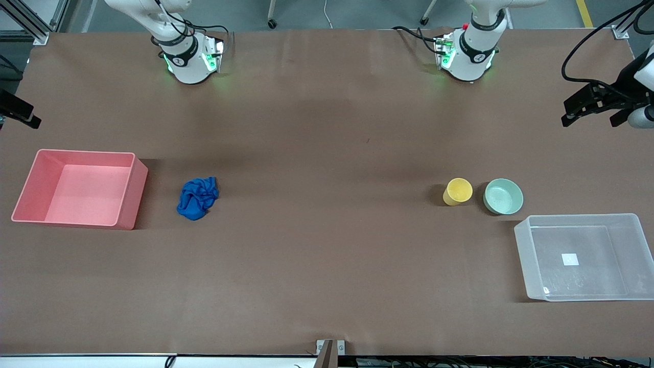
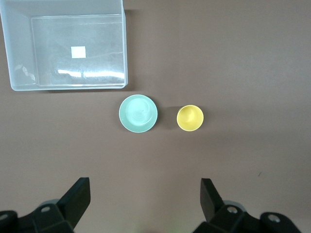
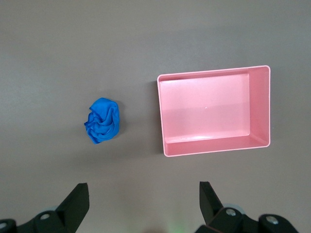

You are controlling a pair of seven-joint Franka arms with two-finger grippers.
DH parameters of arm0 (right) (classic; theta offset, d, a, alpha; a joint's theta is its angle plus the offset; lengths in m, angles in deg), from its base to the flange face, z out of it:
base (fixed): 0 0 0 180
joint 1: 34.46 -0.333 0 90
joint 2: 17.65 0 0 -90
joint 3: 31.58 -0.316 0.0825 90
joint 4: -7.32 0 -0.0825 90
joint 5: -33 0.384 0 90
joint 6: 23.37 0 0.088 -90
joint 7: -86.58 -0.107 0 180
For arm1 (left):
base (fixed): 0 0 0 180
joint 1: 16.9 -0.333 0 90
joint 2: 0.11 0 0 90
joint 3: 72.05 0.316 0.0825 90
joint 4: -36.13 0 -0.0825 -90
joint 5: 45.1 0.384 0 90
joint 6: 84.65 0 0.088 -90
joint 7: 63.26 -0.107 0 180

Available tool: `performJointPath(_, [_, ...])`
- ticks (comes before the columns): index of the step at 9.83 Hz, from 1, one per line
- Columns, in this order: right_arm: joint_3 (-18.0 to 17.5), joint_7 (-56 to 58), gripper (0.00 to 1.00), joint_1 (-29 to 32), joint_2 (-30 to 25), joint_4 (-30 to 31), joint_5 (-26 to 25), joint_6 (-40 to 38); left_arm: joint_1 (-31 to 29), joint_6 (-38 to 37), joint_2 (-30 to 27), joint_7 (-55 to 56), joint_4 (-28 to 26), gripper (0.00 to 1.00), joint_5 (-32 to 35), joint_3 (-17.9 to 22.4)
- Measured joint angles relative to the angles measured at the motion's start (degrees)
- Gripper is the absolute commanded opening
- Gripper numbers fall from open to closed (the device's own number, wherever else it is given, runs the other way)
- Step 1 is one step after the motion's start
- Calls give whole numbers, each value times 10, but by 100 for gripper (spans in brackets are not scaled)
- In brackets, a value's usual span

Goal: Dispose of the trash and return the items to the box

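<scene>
The clear frosted plastic box (image 1: 582, 258) sits nearest on the brown tabletop (image 1: 327, 266) at the left arm's end. Just farther stand the mint-green round bowl (image 1: 503, 196) and yellow plastic cup (image 1: 457, 191). The crumpled royal-blue cloth wad (image 1: 197, 198) lies beside the pink opaque bin (image 1: 79, 188). Left tool (image 2: 146, 194) and right tool (image 3: 144, 194) hang released, fingers spread, holding nothing.

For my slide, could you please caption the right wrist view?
Open right tool above brown table, blue cloth wad beside empty pink bin.
</scene>
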Motion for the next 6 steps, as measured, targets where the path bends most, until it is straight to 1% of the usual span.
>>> performJointPath(4, [0, 0, 100, 0, 0, 0, 0, 0, -3, 3, 0, 0, 1, 100, 0, 0])
performJointPath(6, [-3, 1, 100, -1, 0, 1, 0, -1, -21, 19, 4, 0, -6, 100, 0, 0])
